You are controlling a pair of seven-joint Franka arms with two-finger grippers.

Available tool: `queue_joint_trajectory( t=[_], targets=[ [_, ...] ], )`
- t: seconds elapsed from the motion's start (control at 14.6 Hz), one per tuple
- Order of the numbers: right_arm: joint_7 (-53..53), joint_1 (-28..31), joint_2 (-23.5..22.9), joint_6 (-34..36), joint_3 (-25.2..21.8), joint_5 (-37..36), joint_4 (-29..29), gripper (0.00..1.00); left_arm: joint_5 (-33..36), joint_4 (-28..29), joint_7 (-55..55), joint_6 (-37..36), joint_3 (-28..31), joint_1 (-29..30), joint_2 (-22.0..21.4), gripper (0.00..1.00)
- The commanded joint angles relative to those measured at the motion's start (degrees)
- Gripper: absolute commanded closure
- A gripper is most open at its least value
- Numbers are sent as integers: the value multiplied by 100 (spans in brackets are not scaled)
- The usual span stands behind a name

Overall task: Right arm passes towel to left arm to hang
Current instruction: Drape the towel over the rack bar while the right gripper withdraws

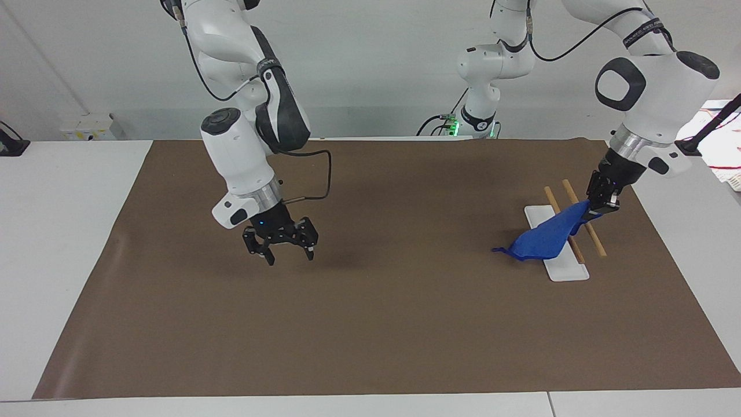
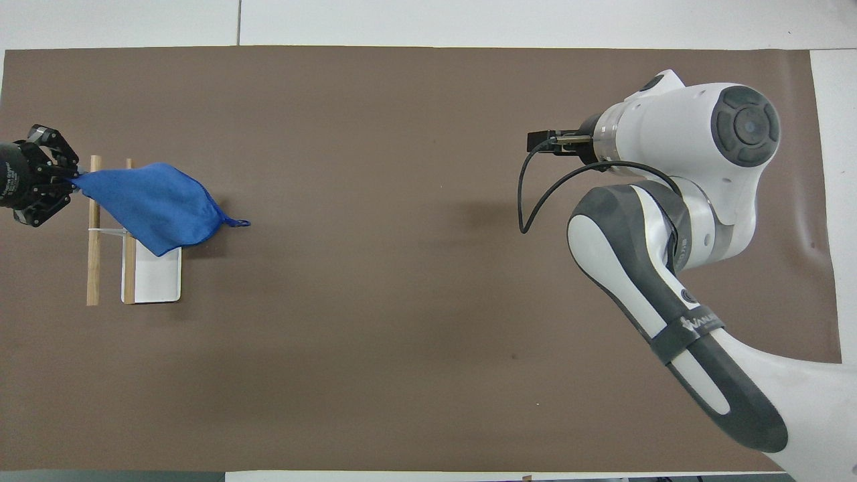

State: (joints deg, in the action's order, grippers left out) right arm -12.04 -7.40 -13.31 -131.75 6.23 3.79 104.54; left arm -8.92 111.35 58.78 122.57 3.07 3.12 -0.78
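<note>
Now left end effector [image 1: 600,207] pinching blue towel [image 1: 544,240] over rack [image 1: 558,255], right end effector [image 1: 288,249] spread, empty

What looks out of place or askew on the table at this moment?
Nothing is spilled or damaged. The blue towel hangs unevenly in the air above the wooden rack, bunched, one corner sticking out; the left gripper grips its other corner. The right gripper hangs open over the brown mat.

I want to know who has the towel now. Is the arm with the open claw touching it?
Apart. The facing view shows the right gripper open over bare mat, with wide brown mat between it and the towel, which the left gripper pinches.
</note>
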Motion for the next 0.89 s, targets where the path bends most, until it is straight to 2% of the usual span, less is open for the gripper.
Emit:
queue_joint_trajectory(
  t=[0.0, 0.2, 0.34, 0.61, 0.82],
  targets=[
    [114, 282, 573, 1016, -26, -405, 110, 0, 101, 352, -471, 284, -53, 503, -264, 100],
    [61, 484, 1074, 1818, -34, -397, 101, 0, 92, 352, -851, 460, -53, 961, -273, 100],
    [61, 686, 1374, 2466, -43, -345, -152, 0, 92, 466, -860, 661, -53, 1058, -308, 100],
    [61, 977, 1331, 4067, -52, -370, -1224, 0, 92, 711, -860, 1048, -53, 1164, -378, 100],
    [70, 1144, 1305, 4342, -43, -371, -1322, 0, 92, 1247, -851, 1531, -44, 1208, -449, 100]
  ],
)
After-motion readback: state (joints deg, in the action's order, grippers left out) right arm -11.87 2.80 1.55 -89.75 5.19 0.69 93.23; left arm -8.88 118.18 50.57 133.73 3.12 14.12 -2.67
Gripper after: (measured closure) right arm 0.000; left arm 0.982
